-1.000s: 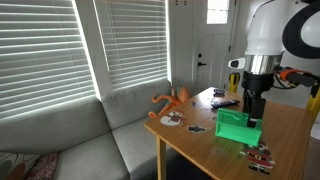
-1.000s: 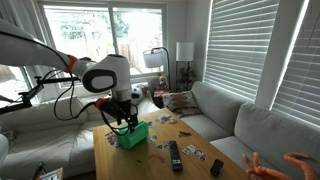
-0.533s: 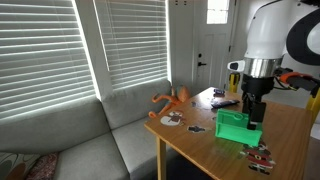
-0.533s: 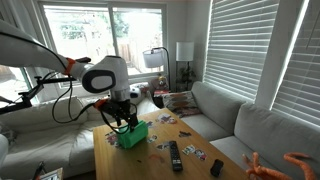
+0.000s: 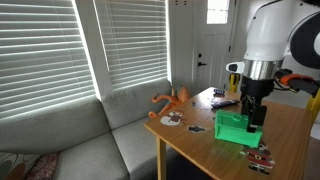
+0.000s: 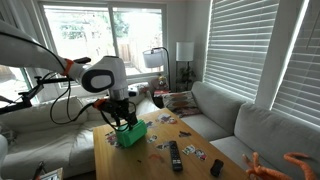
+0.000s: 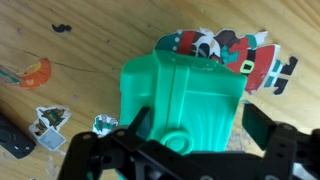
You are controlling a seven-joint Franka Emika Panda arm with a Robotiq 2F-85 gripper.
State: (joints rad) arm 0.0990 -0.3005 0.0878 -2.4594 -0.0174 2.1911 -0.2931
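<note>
A green plastic box (image 7: pixel 185 95) stands on the wooden table (image 5: pixel 290 130), and both exterior views show it (image 5: pixel 236 126) (image 6: pixel 133 134). My gripper (image 7: pixel 200 122) hangs right over its near end and is open. The left finger (image 7: pixel 140 120) overlaps the green body, while the right finger (image 7: pixel 265 125) stands off its side with bare wood between them. In the exterior views the gripper (image 5: pixel 254 118) (image 6: pixel 124 126) points straight down at the box. Nothing is held.
A Santa cutout (image 7: pixel 240 50) lies just beyond the box, with small picture cards (image 7: pixel 50 118) around it. An orange toy (image 5: pixel 172 99) sits on the sofa beside the table. Black remotes (image 6: pixel 176 155) lie on the table. A grey sofa (image 5: pixel 100 140) runs alongside.
The gripper has sunk very slightly toward the green box; the rest of the scene is as before.
</note>
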